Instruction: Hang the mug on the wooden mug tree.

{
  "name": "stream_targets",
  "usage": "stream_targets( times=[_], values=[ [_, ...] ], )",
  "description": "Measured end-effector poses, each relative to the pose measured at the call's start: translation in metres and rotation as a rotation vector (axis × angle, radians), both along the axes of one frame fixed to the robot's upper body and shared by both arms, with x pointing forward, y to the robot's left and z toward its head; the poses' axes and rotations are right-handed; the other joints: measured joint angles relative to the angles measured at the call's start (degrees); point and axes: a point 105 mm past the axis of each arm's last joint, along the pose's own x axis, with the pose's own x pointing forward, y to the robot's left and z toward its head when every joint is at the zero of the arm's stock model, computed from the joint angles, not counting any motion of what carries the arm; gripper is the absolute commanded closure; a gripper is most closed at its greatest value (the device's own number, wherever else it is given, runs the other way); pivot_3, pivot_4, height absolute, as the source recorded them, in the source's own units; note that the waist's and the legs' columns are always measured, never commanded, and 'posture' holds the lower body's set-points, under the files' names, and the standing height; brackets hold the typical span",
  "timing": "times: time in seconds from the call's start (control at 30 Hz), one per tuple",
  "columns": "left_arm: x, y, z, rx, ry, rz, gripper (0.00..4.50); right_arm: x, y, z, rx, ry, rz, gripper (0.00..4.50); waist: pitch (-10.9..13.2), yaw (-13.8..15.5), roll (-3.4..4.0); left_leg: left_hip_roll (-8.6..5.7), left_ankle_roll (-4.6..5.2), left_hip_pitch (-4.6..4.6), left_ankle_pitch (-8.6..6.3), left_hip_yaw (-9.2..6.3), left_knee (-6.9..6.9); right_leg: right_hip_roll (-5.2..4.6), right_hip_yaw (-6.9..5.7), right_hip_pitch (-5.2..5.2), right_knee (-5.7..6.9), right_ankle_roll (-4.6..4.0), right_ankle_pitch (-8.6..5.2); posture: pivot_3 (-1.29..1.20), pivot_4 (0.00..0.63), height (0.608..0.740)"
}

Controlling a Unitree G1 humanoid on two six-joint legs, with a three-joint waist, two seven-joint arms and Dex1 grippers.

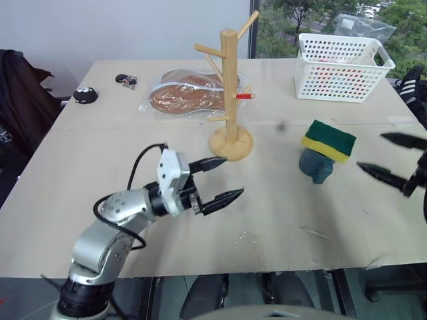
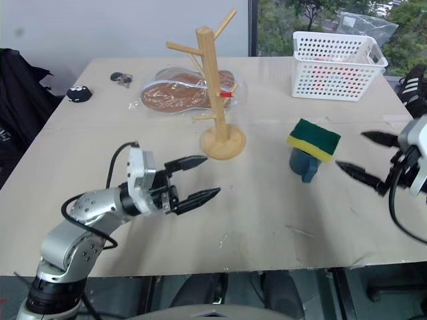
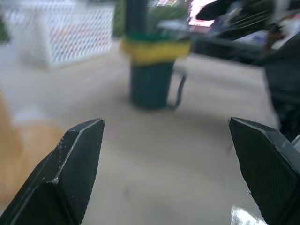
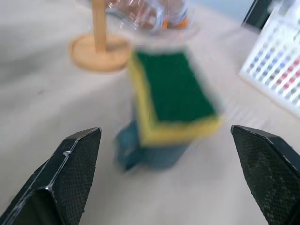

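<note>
The dusty-blue mug (image 1: 316, 166) stands on the table right of centre, with a yellow-and-green sponge (image 1: 328, 140) lying on top of it; its handle (image 3: 177, 92) shows in the left wrist view. The wooden mug tree (image 1: 229, 93) stands at mid-table, left of the mug, one peg red-tipped. My left gripper (image 1: 221, 181) hovers open in front of the tree's base, fingers pointing toward the mug. My right gripper (image 1: 392, 159) is open to the right of the mug, apart from it, nothing between its fingers.
A white perforated basket (image 1: 342, 67) sits at the back right. A plastic-wrapped brown item (image 1: 189, 95) lies behind the tree. A small black object (image 1: 85, 95) and keys (image 1: 126, 81) rest at the back left. The table's front edge (image 1: 233, 273) is close to me.
</note>
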Motion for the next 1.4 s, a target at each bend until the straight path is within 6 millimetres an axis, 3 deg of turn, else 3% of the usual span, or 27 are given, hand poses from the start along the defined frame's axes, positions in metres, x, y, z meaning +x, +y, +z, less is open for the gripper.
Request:
stream_targets(
  times=[0.2, 0.4, 0.57, 1.03, 1.2, 1.23, 1.3, 1.37, 1.4],
  values=[
    [0.009, -0.018, 0.019, -0.032, -0.034, 0.006, 0.11, 0.033, 0.018, 0.016, -0.001, 0.073, 0.105, 0.02, 0.1, -0.3, 0.02, -0.07, -0.03, -0.15, 0.02, 0.02, 0.03, -0.02, 0.03, -0.1, -0.05, 0.0, 0.01, 0.0, 0.15, 0.74],
    [0.019, -0.022, 0.027, -0.008, -0.078, 0.11, 0.11, 0.065, 0.024, 0.004, -0.041, 0.177, 0.135, 0.02, 0.1, -0.1, 0.03, -0.14, -0.28, -0.53, 0.16, -0.16, 0.03, -0.07, -0.13, -0.38, -0.1, 0.0, 0.01, 0.0, 0.15, 0.74],
    [0.019, -0.025, 0.028, -0.008, -0.081, 0.154, 0.11, 0.069, 0.028, -0.006, -0.069, 0.257, 0.194, 0.02, 0.1, 0.3, 0.03, -0.23, -0.29, -0.99, 0.17, -0.23, 0.05, -0.43, -0.19, -0.86, -0.1, 0.01, 0.02, 0.0, 0.15, 0.74],
    [0.013, -0.026, 0.022, -0.007, -0.063, 0.147, 0.11, 0.072, 0.031, -0.021, -0.118, 0.339, 0.226, 0.02, 0.1, 1.1, 0.04, -0.28, -0.31, -0.95, 0.18, -0.24, 0.06, -0.45, -0.23, -0.85, -0.01, 0.0, 0.02, 0.0, 0.15, 0.74],
    [0.011, -0.026, 0.022, -0.002, -0.064, 0.133, 0.11, 0.072, 0.032, -0.02, -0.126, 0.334, 0.227, 2.38, 0.1, 1.1, 0.04, -0.29, -0.31, -0.95, 0.18, -0.24, 0.05, -0.45, -0.23, -0.85, -0.02, 0.0, 0.02, 0.0, 0.15, 0.74],
    [0.011, -0.026, 0.022, -0.002, -0.064, 0.132, 0.11, 0.072, 0.032, -0.02, -0.126, 0.333, 0.227, 2.68, 0.1, 1.1, 0.04, -0.29, -0.31, -0.95, 0.18, -0.24, 0.05, -0.45, -0.23, -0.85, -0.02, 0.0, 0.02, 0.0, 0.15, 0.74],
    [0.011, -0.027, 0.022, -0.001, -0.065, 0.125, 0.11, 0.071, 0.032, -0.02, -0.124, 0.335, 0.225, 3.76, 0.1, 1.1, 0.04, -0.29, -0.31, -0.95, 0.18, -0.24, 0.06, -0.45, -0.23, -0.85, -0.01, 0.0, 0.02, 0.0, 0.15, 0.74],
    [0.011, -0.027, 0.023, 0.0, -0.068, 0.121, 0.11, 0.071, 0.032, -0.018, -0.123, 0.33, 0.225, 4.27, 0.1, 1.1, 0.04, -0.29, -0.31, -0.95, 0.18, -0.24, 0.06, -0.45, -0.23, -0.85, 0.0, 0.0, 0.02, 0.0, 0.15, 0.74],
    [0.01, -0.027, 0.023, 0.0, -0.071, 0.118, 0.11, 0.07, 0.033, -0.018, -0.122, 0.329, 0.225, 4.27, 0.1, 1.1, 0.04, -0.29, -0.31, -0.95, 0.18, -0.24, 0.06, -0.45, -0.24, -0.85, 0.0, 0.0, 0.02, 0.0, 0.15, 0.74]
  ],
)
